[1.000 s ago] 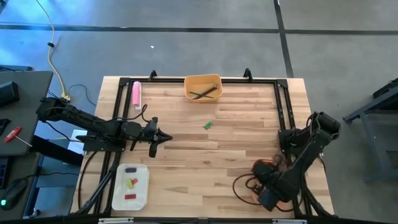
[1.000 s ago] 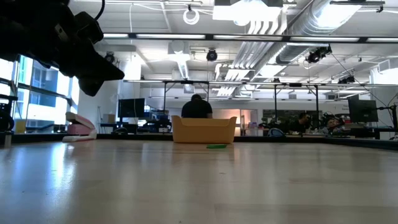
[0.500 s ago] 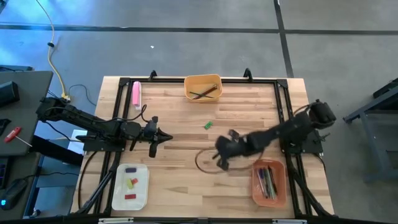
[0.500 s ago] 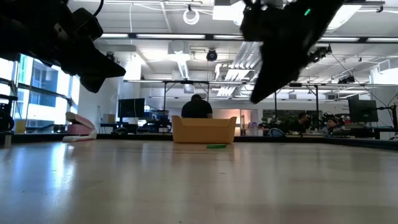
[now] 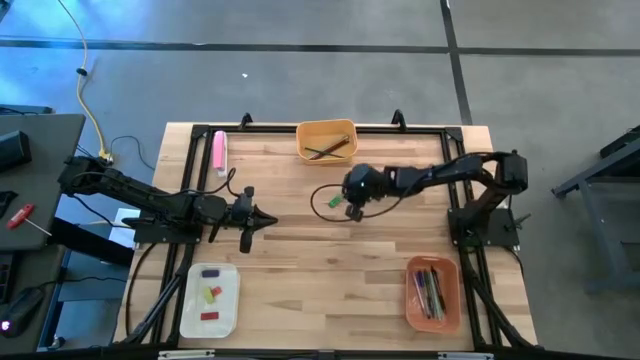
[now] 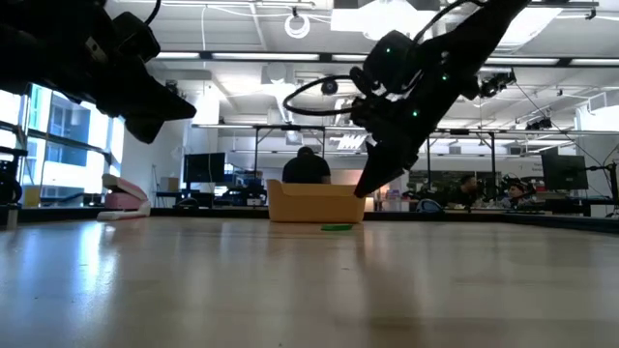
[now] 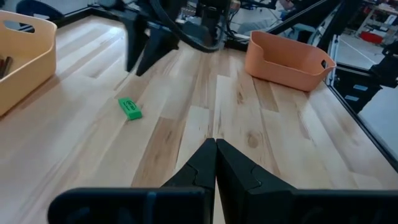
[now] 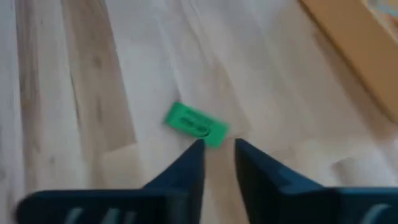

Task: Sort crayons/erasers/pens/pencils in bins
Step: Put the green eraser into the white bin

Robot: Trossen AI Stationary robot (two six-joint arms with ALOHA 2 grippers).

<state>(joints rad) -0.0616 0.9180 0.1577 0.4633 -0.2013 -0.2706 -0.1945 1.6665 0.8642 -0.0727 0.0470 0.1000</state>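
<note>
The step in hand appears to be the pickup of the last loose piece, a green eraser (image 5: 334,201) that lies flat on the counter (image 5: 300,270). At the near edge, the white bin (image 5: 186,312) on the left holds short pieces in yellow-green and red, and the salmon-orange bin (image 5: 411,298) on the right holds long bright pens (image 5: 431,290). Farther in, the left claw (image 5: 268,221) waits over the left half of the counter with its fingers pressed together and nothing between them. Beyond it, the right claw (image 5: 352,211) hangs just beside the green eraser, reaching in from the right side. In the right wrist view the two fingers stand slightly spread, with their tips at the edge of the eraser (image 8: 196,124) and nothing pinched between them. At the far edge, the yellow-orange bin (image 5: 326,131) holds dark pencils (image 5: 328,150), and a thick pink bar (image 5: 218,150) lies near the far left corner. The next move likely calls for a wider spread of the right claw, since the present gap looks narrow against the eraser. The fingers then need to straddle the eraser across its short side, descend to the counter and close. The eraser probably belongs in the white bin with the other short pieces, which means a carry across the counter toward the near left corner.
</note>
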